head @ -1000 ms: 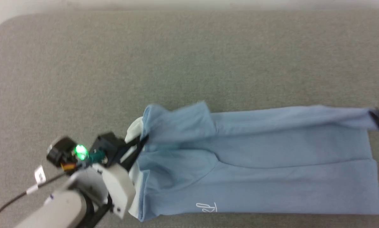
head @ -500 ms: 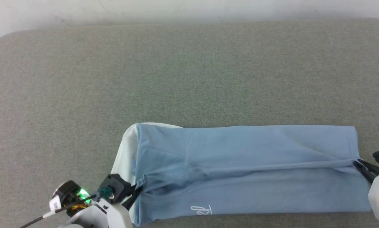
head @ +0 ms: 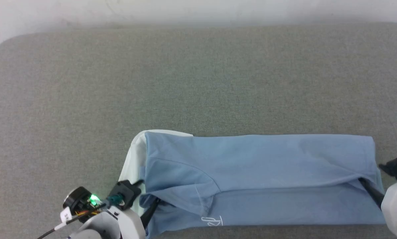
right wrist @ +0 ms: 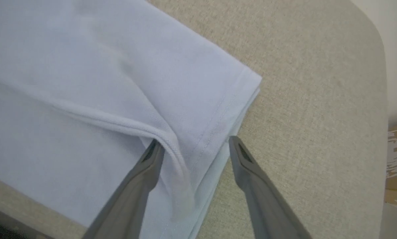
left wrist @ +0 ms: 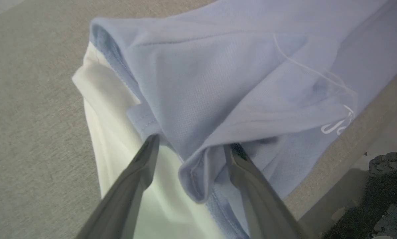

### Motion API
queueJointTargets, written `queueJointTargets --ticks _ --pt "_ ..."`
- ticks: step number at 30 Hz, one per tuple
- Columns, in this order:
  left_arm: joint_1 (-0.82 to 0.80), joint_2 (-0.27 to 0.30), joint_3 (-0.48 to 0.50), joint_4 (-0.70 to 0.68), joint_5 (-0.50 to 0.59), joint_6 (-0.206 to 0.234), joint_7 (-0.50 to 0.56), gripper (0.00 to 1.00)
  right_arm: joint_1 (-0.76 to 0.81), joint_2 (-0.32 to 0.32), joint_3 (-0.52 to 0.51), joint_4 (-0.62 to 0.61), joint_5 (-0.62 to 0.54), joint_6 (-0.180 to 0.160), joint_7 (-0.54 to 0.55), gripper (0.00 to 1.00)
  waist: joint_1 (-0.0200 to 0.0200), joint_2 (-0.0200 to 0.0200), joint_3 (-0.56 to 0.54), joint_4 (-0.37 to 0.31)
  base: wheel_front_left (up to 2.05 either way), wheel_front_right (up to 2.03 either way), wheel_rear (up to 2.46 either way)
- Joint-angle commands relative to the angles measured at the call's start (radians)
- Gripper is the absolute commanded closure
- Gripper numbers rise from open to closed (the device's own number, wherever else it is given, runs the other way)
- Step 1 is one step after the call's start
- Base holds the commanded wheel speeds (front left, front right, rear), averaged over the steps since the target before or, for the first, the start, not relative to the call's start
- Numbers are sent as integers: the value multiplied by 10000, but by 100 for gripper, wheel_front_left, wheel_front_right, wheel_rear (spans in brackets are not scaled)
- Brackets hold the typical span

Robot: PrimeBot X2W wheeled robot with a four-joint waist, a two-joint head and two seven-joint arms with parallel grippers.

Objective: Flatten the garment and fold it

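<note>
The garment [head: 268, 172] lies along the near edge of the counter [head: 185, 83], folded lengthwise into a long strip with its white panel peeking out at the left end. The left hand [left wrist: 191, 145] and right hand [right wrist: 194, 142] are open at opposite ends, each straddling the top layer's loose edge without pinching it. What looks left to do is smoothing that rumpled edge and folding the strip crosswise.

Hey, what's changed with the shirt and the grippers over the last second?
The left gripper and right gripper drew the far edge of the shirt toward the robot, folding it lengthwise, then opened and let go. Its near half stayed flat on the table.
</note>
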Motion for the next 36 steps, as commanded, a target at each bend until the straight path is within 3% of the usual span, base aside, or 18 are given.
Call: queueJointTargets --ticks 1,7,11,15,20,24,30,36 --pt "-17 -118 202 30 -98 206 -313 0 13 47 -219 -198 304 -21 -53 0 0 0 -265 8 0 0 0" --pt "360 -255 1001 -263 -444 989 -1499 0 335 259 -1268 -1192 1652 -21 479 0 0 0 -798 -29 0 0 0" --pt "779 -458 1718 -611 -850 1704 -2339 0 733 518 -2298 -1606 1808 -21 893 0 0 0 -1023 16 0 0 0" --pt "1150 -784 2448 -814 -694 2533 -3198 0 1190 1484 -3705 -1441 1382 -21 1441 0 0 0 -1122 66 0 0 0" --pt "1764 -1952 3985 -1455 -154 3168 -3376 0 1642 3057 -5430 -1256 565 -21 2299 0 0 0 -1073 165 0 0 0" --pt "2311 -2651 5070 -1894 594 3172 -3379 0 1668 3952 -6330 -1231 -12 -21 2540 0 0 0 -1000 197 0 0 0" --pt "3070 -3555 6084 -2207 2264 2517 -3382 0 1509 5574 -7875 -603 -1204 -21 2755 0 0 0 -729 277 0 0 0" --pt "3237 -4188 6432 -2107 3495 2067 -3382 0 1248 6049 -8411 302 -1932 -21 2463 0 0 0 -341 490 0 0 0"
